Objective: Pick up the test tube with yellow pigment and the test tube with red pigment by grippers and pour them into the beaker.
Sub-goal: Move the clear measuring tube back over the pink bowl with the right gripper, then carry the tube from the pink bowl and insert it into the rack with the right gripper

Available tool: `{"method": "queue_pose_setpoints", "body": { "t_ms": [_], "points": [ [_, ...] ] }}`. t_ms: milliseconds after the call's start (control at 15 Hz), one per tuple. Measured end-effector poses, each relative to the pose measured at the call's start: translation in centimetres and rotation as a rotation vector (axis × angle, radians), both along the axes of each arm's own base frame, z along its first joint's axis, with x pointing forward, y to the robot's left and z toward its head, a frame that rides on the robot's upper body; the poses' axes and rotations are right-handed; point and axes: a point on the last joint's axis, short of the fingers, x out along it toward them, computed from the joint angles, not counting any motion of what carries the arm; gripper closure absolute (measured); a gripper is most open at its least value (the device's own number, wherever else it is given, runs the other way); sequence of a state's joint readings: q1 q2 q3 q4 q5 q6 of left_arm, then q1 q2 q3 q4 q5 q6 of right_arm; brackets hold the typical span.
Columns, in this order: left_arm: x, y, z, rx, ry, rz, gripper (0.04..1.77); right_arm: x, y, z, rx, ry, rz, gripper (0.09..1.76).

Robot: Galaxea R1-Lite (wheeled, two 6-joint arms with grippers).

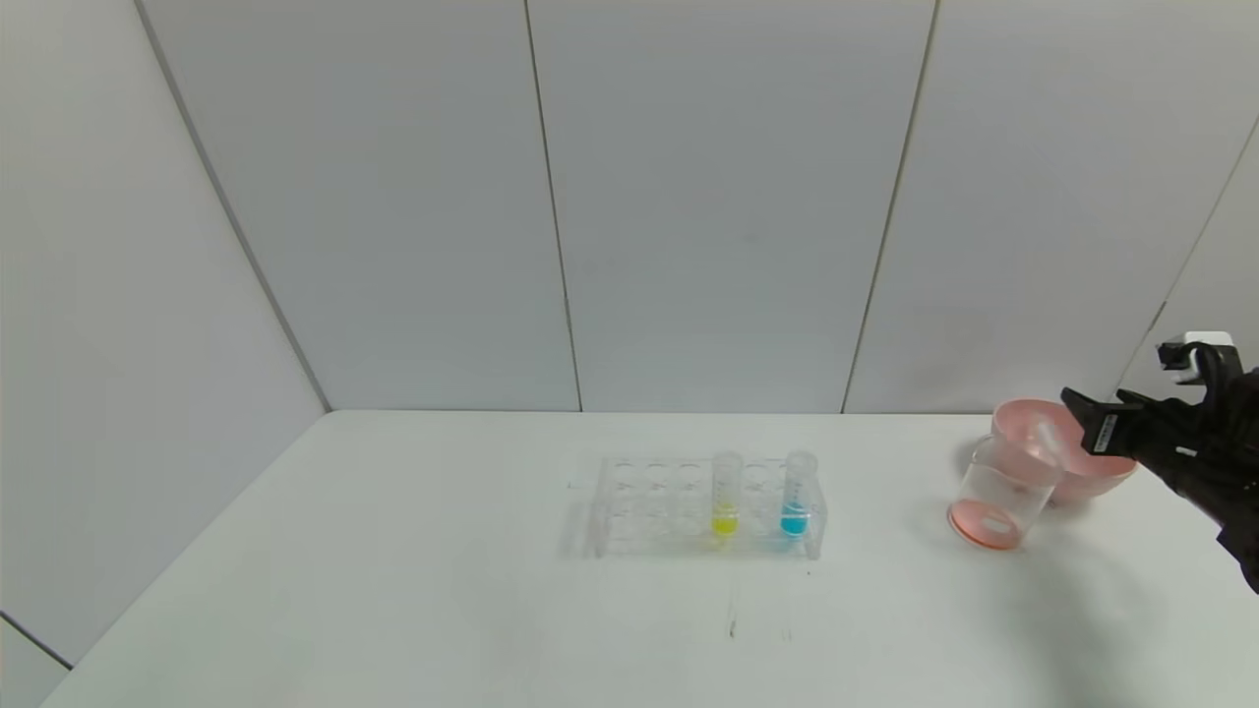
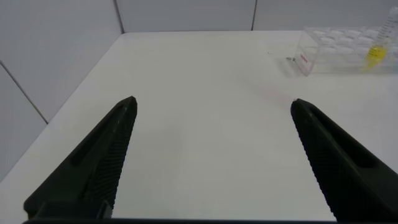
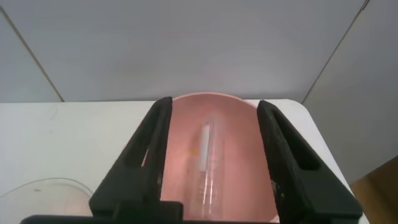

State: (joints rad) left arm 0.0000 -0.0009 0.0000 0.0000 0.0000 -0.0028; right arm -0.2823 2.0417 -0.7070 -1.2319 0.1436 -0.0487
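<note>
The test tube with yellow pigment (image 1: 726, 497) stands upright in the clear rack (image 1: 649, 503) at mid-table. It also shows in the left wrist view (image 2: 375, 53). The beaker (image 1: 1003, 492) stands at the right with a thin layer of red-orange liquid in its bottom. A clear tube (image 3: 208, 155) with no liquid showing lies in the pink bowl (image 3: 242, 143). No tube holding red liquid is in view. My right gripper (image 3: 214, 102) is open and empty, its fingers astride the bowl above that tube. My left gripper (image 2: 212, 102) is open and empty over bare table, left of the rack.
A tube with blue liquid (image 1: 796, 497) stands in the rack right of the yellow one. The pink bowl (image 1: 1092, 474) sits just behind and right of the beaker, near the table's right edge. Grey wall panels close the back.
</note>
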Motion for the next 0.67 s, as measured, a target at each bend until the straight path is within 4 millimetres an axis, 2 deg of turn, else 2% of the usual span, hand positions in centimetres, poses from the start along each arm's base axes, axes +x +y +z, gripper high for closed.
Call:
{"method": "queue_pose_setpoints", "body": {
  "t_ms": [333, 533, 667],
  "points": [
    [0.0, 0.0, 0.0, 0.000, 0.000, 0.000, 0.05, -0.1, 0.0, 0.7, -0.011, -0.016, 0.001, 0.50],
    [0.0, 0.0, 0.0, 0.000, 0.000, 0.000, 0.05, -0.7, 0.5, 3.6, -0.021, -0.073, 0.014, 0.39],
    [0.0, 0.0, 0.0, 0.000, 0.000, 0.000, 0.05, -1.5, 1.2, 6.7, 0.002, -0.103, 0.028, 0.33]
  ]
}}
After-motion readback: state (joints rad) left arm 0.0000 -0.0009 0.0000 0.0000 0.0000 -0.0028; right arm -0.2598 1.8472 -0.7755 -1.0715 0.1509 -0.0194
